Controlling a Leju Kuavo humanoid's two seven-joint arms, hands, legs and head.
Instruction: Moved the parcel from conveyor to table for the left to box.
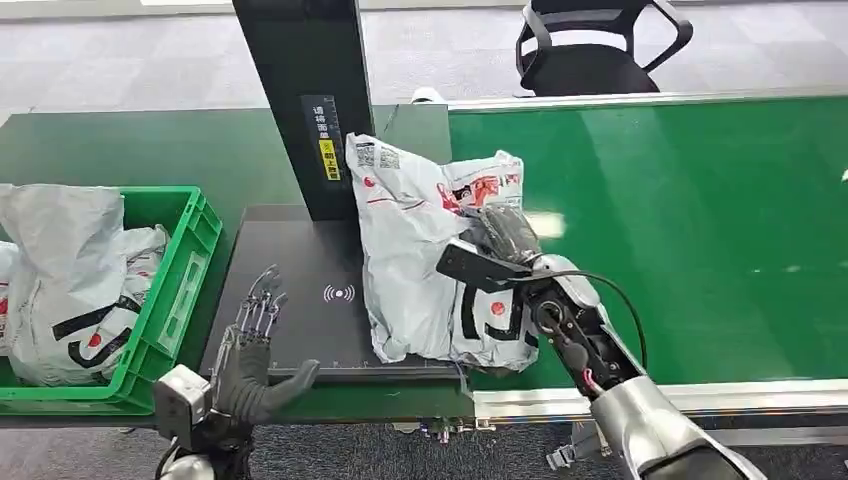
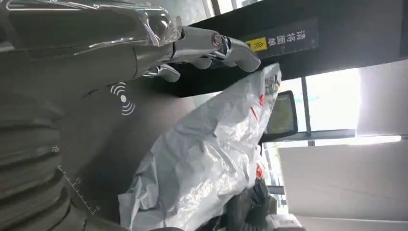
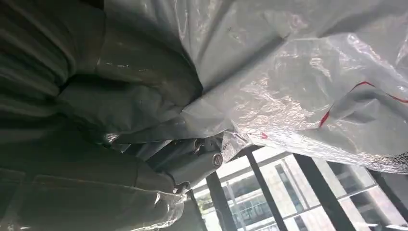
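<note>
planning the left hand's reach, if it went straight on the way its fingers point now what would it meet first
Probably the black scan pad: the left hand is open, fingers aimed forward over it. Beyond that stands the black post. The parcel lies off to its right, held by the right hand. Height above the pad is unclear.

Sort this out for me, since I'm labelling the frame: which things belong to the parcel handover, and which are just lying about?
Part of the job:
- white parcel, held by the right robot hand
- black scan table
- green conveyor
- left robot hand, open over the table
- green crate with bagged parcels

Lying about:
- black office chair
</note>
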